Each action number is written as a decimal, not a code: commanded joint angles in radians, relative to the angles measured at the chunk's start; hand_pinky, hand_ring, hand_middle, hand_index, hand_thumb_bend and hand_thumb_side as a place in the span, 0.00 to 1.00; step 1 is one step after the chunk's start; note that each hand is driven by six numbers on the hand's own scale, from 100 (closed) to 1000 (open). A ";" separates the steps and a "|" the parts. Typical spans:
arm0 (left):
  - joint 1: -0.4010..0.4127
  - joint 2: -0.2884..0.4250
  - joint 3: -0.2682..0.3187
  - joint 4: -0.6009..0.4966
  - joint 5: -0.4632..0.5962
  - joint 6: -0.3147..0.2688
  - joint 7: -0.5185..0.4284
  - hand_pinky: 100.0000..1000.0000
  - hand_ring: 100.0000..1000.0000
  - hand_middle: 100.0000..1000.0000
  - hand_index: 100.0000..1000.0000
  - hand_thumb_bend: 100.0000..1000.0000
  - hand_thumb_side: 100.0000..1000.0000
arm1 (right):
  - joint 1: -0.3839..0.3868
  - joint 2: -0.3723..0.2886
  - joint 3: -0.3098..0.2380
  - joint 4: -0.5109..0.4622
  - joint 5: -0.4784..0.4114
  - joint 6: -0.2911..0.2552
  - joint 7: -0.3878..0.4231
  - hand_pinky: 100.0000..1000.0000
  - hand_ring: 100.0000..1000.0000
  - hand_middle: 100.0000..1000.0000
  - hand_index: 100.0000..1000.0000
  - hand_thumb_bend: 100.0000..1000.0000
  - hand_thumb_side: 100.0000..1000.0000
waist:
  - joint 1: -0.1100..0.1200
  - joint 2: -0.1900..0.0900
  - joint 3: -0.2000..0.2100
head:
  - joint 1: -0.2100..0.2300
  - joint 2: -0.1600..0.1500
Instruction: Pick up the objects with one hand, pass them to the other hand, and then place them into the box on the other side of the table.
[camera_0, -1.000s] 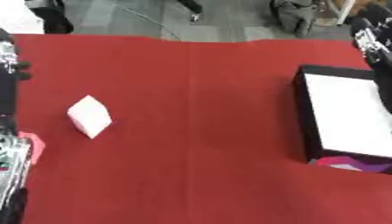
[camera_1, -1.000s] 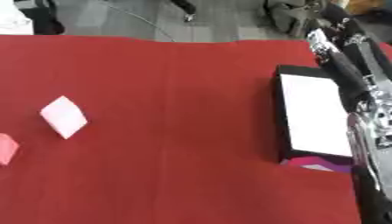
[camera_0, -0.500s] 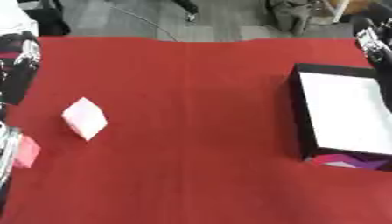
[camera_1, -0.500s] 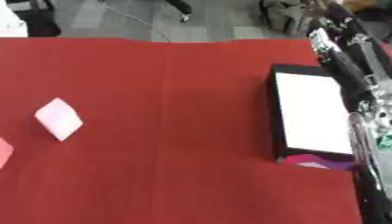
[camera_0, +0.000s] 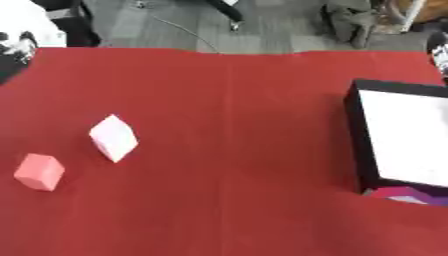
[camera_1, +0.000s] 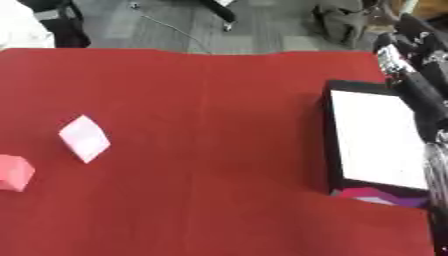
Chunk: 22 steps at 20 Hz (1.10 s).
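Red cloth covers the table (camera_0: 227, 100), bearing two blocks on the robot's left, one pale pink block (camera_0: 114, 138) and one salmon block (camera_0: 38, 172) just beside it nearer the edge, and one black box (camera_0: 398, 136) with a white inside on the right, well apart from both. Nothing appears picked up, passed or boxed, so by this reckoning the whole task is left. Left hand (camera_0: 16, 44), dark at the upper left edge, and right hand (camera_1: 404, 50), above the box's far end, hold nothing visible; their finger spread cannot be told.
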<state>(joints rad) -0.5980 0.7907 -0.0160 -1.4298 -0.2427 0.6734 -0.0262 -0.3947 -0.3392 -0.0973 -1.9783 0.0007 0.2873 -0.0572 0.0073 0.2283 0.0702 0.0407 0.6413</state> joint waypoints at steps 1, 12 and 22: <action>-0.037 0.099 0.004 0.109 -0.003 0.010 -0.106 0.79 0.76 0.75 0.88 0.33 0.51 | -0.005 -0.029 -0.004 -0.011 0.008 0.001 0.000 1.00 1.00 1.00 1.00 0.00 0.51 | 0.006 -0.021 0.001 | 0.018 -0.013; -0.101 0.142 0.036 0.346 -0.239 0.083 -0.449 0.88 0.84 0.80 0.91 0.54 0.34 | -0.002 -0.032 -0.004 -0.009 0.010 0.001 -0.005 1.00 1.00 1.00 1.00 0.00 0.51 | 0.010 -0.023 0.001 | 0.058 -0.006; -0.121 0.114 0.056 0.480 -0.353 0.133 -0.499 0.91 0.87 0.80 0.90 0.58 0.33 | 0.000 -0.034 -0.002 -0.006 0.008 0.001 -0.007 1.00 1.00 1.00 1.00 0.00 0.51 | 0.007 -0.021 0.001 | 0.101 0.010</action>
<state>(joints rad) -0.7022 0.8777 0.0281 -0.9547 -0.5852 0.7585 -0.4755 -0.3866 -0.3476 -0.0970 -1.9724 0.0049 0.2901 -0.0616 0.0110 0.2277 0.0701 0.1366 0.6484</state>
